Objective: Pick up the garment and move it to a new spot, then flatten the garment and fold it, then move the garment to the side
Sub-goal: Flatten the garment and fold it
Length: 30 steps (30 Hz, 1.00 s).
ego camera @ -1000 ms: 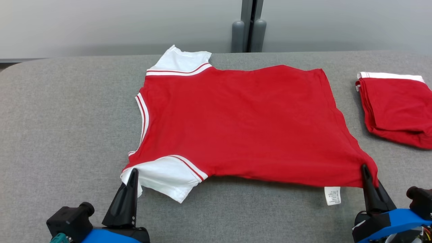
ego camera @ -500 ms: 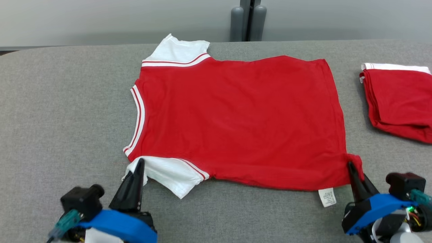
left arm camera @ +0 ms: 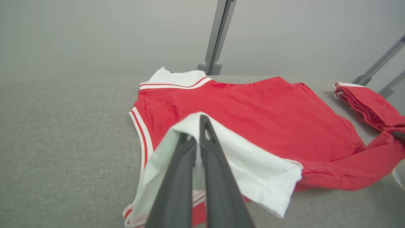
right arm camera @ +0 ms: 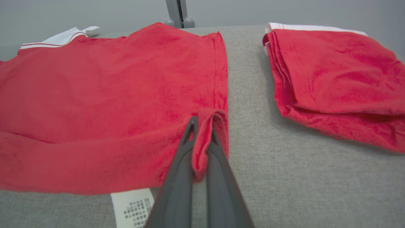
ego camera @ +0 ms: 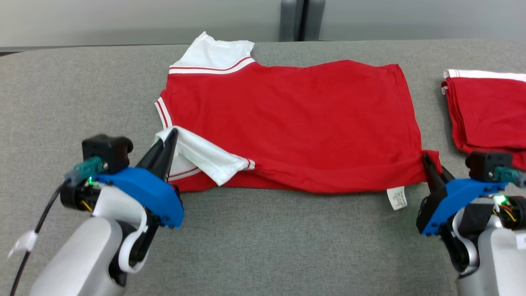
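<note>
While both tools are shut on cloth, the left gripper (ego camera: 172, 135) pinches the white near sleeve (ego camera: 205, 158) of the shirt (ego camera: 296, 119), its two dark fingers pressed together with the sleeve's fabric caught between the tips. The sleeve is lifted and laid back toward the far side, so that it drapes over the red body just beside the striped neck trim (ego camera: 162, 112). The right gripper (ego camera: 425, 157) is likewise clamped, holding the near right hem corner (ego camera: 434, 161), which bunches into a small red fold between its fingers. Between the two grips, the near edge of the shirt runs as a raised, rolled ridge, with a shadow on the surface beneath it. A white care label (ego camera: 397, 198) hangs from that edge, near the right gripper and on its left. The shirt lies sideways in the middle of the grey fabric-covered table (ego camera: 82, 90), neck to the left and hem to the right, its far part flat. The far sleeve (ego camera: 218, 53) lies spread at the far left corner. A folded garment (ego camera: 489, 111), red with a white band along its far edge, rests to the right, apart from the shirt. A grey post (ego camera: 302, 19) stands beyond the table's far edge.
</note>
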Motion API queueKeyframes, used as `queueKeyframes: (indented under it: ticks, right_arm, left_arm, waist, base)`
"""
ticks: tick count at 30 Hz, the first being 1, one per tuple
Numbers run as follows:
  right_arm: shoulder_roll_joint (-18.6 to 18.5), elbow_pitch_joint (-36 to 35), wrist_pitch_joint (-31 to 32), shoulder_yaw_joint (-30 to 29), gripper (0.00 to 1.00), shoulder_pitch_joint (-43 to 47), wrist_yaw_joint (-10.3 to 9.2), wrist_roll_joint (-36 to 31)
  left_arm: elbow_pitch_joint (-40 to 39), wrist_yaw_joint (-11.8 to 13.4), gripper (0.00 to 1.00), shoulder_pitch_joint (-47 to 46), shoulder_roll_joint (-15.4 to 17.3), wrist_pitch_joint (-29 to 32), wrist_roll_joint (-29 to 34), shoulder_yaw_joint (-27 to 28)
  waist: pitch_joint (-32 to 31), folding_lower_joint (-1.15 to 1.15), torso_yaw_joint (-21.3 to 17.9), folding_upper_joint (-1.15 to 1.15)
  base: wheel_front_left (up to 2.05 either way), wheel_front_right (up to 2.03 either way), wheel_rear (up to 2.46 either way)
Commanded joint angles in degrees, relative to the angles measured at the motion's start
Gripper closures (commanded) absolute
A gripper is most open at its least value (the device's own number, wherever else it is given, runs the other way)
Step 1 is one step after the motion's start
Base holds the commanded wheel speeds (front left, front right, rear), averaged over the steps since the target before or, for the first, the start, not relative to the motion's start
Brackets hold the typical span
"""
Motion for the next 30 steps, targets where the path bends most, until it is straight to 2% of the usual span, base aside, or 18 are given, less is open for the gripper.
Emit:
queueKeyframes:
  ticks: [1, 7, 17, 18, 19, 20, 21, 22, 30]
  right_arm:
    - [-0.1, 0.6, 1.0, -0.2, 1.00, -2.2, 0.01, -0.6]
    - [-0.2, 3.9, 3.0, -1.0, 1.00, -6.4, 0.01, -1.2]
    - [-0.2, 11.0, 1.9, -0.8, 1.00, -12.2, 0.01, -2.1]
    - [-0.2, 11.7, 1.6, -0.7, 0.85, -12.8, 0.01, -2.1]
    - [-0.2, 12.3, 1.2, -0.4, 0.60, -13.4, 0.01, -1.9]
    - [-0.1, 12.9, 0.8, -0.1, 0.04, -14.0, 0.01, -1.4]
    - [-0.2, 13.6, 0.5, 0.0, 0.00, -14.6, 0.01, -1.3]
    - [-0.2, 14.3, 0.0, 0.2, 0.00, -15.2, 0.01, -0.9]
    - [-0.2, 19.9, -5.0, -1.3, 0.00, -20.0, 0.01, 0.1]
  left_arm:
    - [2.2, -1.0, 1.00, -2.6, -0.1, 0.9, 0.2, -0.6]
    - [10.4, -3.3, 1.00, -9.2, -1.3, 2.1, 0.7, -1.2]
    - [21.9, -5.2, 1.00, -16.3, -3.7, 0.9, 1.7, -2.2]
    - [22.7, -5.2, 1.00, -16.7, -3.9, 0.7, 1.7, -2.2]
    - [23.6, -5.1, 1.00, -17.0, -4.0, 0.4, 1.7, -2.1]
    - [24.3, -5.1, 0.68, -17.3, -4.1, 0.2, 1.7, -2.0]
    - [25.0, -5.0, 0.45, -17.6, -4.3, -0.2, 1.8, -1.9]
    - [25.6, -4.9, 0.02, -17.7, -4.5, -0.6, 1.8, -1.8]
    - [29.7, -4.7, 0.00, -18.8, -5.2, -3.0, 1.4, -1.0]
  waist:
    - [0.2, 0.00, -0.2, -0.01]
    - [1.1, 0.00, -1.1, -0.01]
    - [2.9, 0.00, -2.5, -0.01]
    - [3.1, 0.00, -2.7, -0.01]
    - [3.1, 0.00, -2.7, -0.01]
    - [3.2, 0.00, -2.8, -0.01]
    - [3.3, 0.00, -2.9, -0.01]
    - [3.3, 0.00, -3.0, -0.01]
    - [3.3, 0.00, -2.9, -0.01]
  base:
    - [0.00, 0.00, 0.00]
    - [0.00, 0.00, 0.00]
    - [0.00, 0.00, 0.00]
    - [0.00, 0.00, 0.00]
    - [0.00, 0.00, 0.00]
    - [0.00, 0.00, 0.00]
    - [0.00, 0.00, 0.00]
    - [0.00, 0.00, 0.00]
    - [0.00, 0.00, 0.00]
